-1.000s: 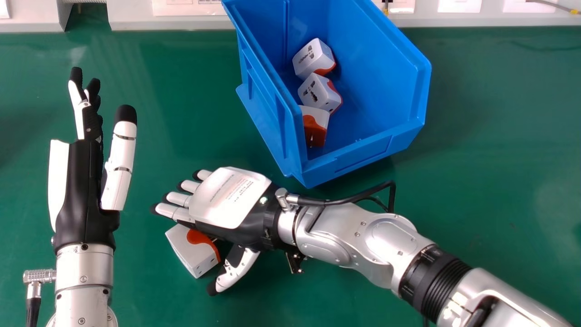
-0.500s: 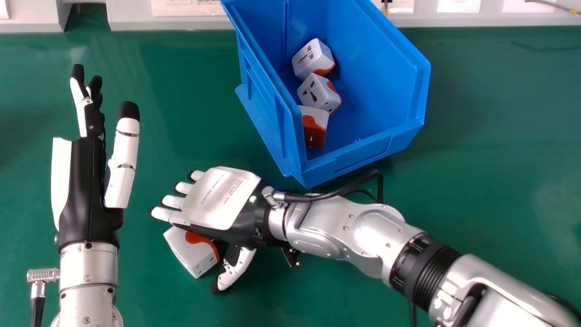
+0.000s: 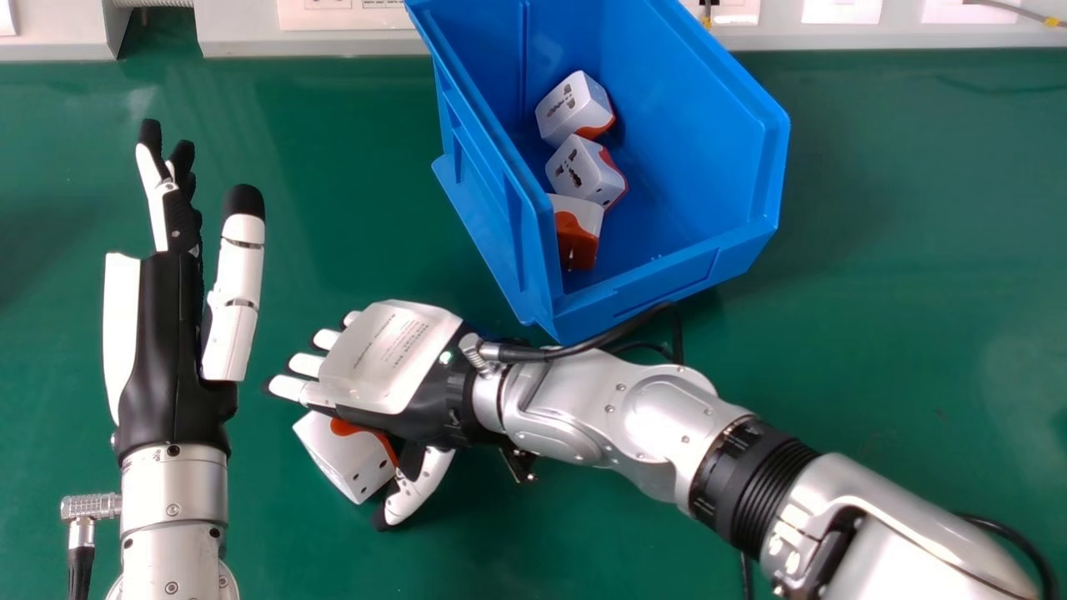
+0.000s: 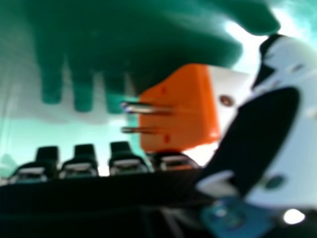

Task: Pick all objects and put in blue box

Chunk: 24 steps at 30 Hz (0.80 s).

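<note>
My right hand is open, palm down, over the far edge of a white and orange adapter on the table; its thumb lies beside the adapter's near right corner. In the right hand view the adapter shows its orange face and metal pins between the fingers and thumb of my right hand. The blue box stands beyond the hand and holds three similar adapters. On the left, my left hand is open and holds nothing, fingers pointing away from me.
The green table runs back to a pale wall panel with sockets. A black cable loops from the right wrist close to the box's near corner. The left hand stands a short way left of the right fingertips.
My right hand and forearm have moved left over the adapter, and the thumb is closer to it. The adapter has shifted slightly left. My left hand has drifted a little right.
</note>
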{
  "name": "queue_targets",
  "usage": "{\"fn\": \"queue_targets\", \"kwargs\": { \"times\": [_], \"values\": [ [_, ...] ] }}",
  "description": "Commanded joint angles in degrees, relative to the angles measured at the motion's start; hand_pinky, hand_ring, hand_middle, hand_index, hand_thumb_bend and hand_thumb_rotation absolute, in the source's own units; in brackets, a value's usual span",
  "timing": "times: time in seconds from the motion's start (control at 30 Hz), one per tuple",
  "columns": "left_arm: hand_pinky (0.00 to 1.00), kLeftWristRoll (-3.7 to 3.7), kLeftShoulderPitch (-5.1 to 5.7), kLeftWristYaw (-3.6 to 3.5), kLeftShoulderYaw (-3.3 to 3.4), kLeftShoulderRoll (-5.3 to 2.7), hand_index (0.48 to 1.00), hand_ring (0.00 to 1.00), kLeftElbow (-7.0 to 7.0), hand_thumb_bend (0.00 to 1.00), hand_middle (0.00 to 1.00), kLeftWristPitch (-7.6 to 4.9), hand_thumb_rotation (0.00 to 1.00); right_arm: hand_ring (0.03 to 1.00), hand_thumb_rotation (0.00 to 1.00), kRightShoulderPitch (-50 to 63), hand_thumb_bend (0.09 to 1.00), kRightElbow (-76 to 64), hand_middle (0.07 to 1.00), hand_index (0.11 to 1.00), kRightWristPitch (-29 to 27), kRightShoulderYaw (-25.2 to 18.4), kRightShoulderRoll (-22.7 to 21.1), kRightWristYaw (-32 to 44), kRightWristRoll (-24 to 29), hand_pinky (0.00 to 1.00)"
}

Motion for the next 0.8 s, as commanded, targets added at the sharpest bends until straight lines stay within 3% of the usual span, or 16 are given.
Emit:
{"fn": "queue_targets", "kwargs": {
  "times": [0.0, 0.1, 0.37, 0.47, 0.53, 0.57, 0.63, 0.7, 0.73, 0.77],
  "values": [
    [0.98, 0.31, 0.17, 0.34, -0.23, -0.06, 1.0, 1.0, -2.0, 0.37, 1.0, -0.09, 1.0, 1.0, 0.6, -0.83, 0.404, 0.61, 1.0, 0.992, -0.18, 1.09, 0.5, 1.47, -0.13, 0.99],
    [0.98, 0.07, 0.32, 0.26, -0.23, -0.26, 1.0, 1.0, -2.51, 0.37, 1.0, 0.23, 1.0, 1.0, 0.6, -1.13, 0.403, 0.6, 1.0, 0.99, 0.08, 0.93, 0.63, 2.32, 0.17, 1.0],
    [0.98, -0.28, -0.06, 0.22, -0.16, -0.35, 1.0, 1.0, -2.17, 0.37, 1.0, 0.51, 1.0, 0.997, 0.59, -1.09, 0.398, 2.02, 0.999, 0.973, 1.12, 0.86, 1.75, 1.01, 0.25, 0.97],
    [0.98, -0.33, -0.02, 0.18, -0.17, -0.42, 1.0, 1.0, -2.49, 0.37, 1.0, 0.73, 1.0, 0.952, 0.49, -0.68, 0.404, 3.18, 0.95, 0.903, 0.38, 0.97, 1.96, -1.22, 0.31, 0.91],
    [0.98, -0.41, 0.07, 0.11, -0.14, -0.43, 1.0, 1.0, -2.85, 0.37, 1.0, 0.89, 1.0, 0.952, 0.49, -0.85, 0.404, 4.3, 0.95, 0.903, -0.71, 0.9, 1.91, -3.19, 0.5, 0.91],
    [0.98, -0.41, 0.1, 0.09, -0.14, -0.43, 1.0, 1.0, -2.96, 0.37, 1.0, 0.91, 1.0, 0.912, 0.42, -1.0, 0.424, 4.78, 0.906, 0.821, -1.27, 0.83, 1.85, -3.92, 0.63, 0.86],
    [0.98, -0.41, 0.14, 0.04, -0.16, -0.46, 1.0, 1.0, -3.27, 0.37, 1.0, 1.06, 1.0, 0.606, 0.31, -1.32, 0.459, 5.6, 0.621, 0.694, -2.21, 0.8, 1.79, -4.86, 0.85, 0.55],
    [0.98, -0.41, 0.16, 0.0, -0.16, -0.47, 1.0, 1.0, -3.5, 0.37, 1.0, 1.21, 1.0, 0.606, 0.31, -1.51, 0.459, 5.91, 0.621, 0.694, -2.91, 0.88, 1.59, -5.49, 0.96, 0.55],
    [0.98, -0.37, 0.19, 0.01, -0.17, -0.5, 1.0, 1.0, -3.69, 0.37, 1.0, 1.32, 1.0, 0.497, 0.27, -1.58, 0.471, 5.91, 0.519, 0.649, -3.24, 0.89, 1.44, -5.66, 1.09, 0.44],
    [0.98, -0.32, 0.2, 0.04, -0.16, -0.5, 1.0, 1.0, -3.73, 0.37, 1.0, 1.32, 1.0, 0.497, 0.27, -1.6, 0.471, 5.89, 0.519, 0.649, -3.49, 0.82, 1.32, -5.76, 1.28, 0.44]
  ]
}}
